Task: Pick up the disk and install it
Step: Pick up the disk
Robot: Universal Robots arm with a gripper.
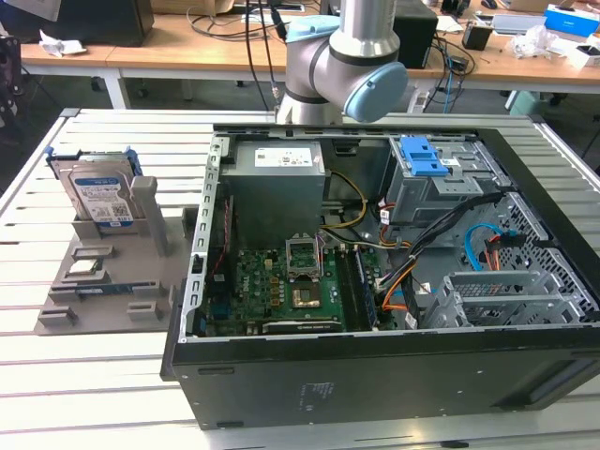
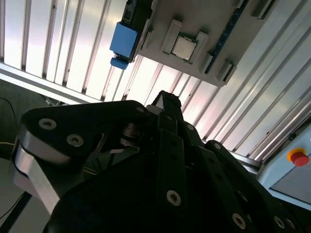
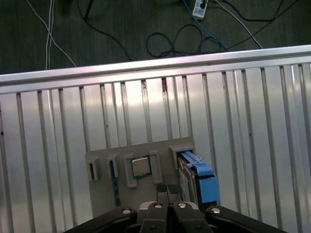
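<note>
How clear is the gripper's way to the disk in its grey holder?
Likely clear, yes: the disk stands on edge in the grey holder with nothing over it, and the shut gripper hangs above the holder, slightly aside of the disk.

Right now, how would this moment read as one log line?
gripper: shut, empty | disk: upright in grey holder, not yet picked | computer case: open

fingers [image 3: 163,191] pressed together near grey holder [image 3: 146,148]; disk [image 3: 197,177] on edge in holder beside chip [image 3: 141,166]; slatted table [image 3: 243,121] beneath.
</note>
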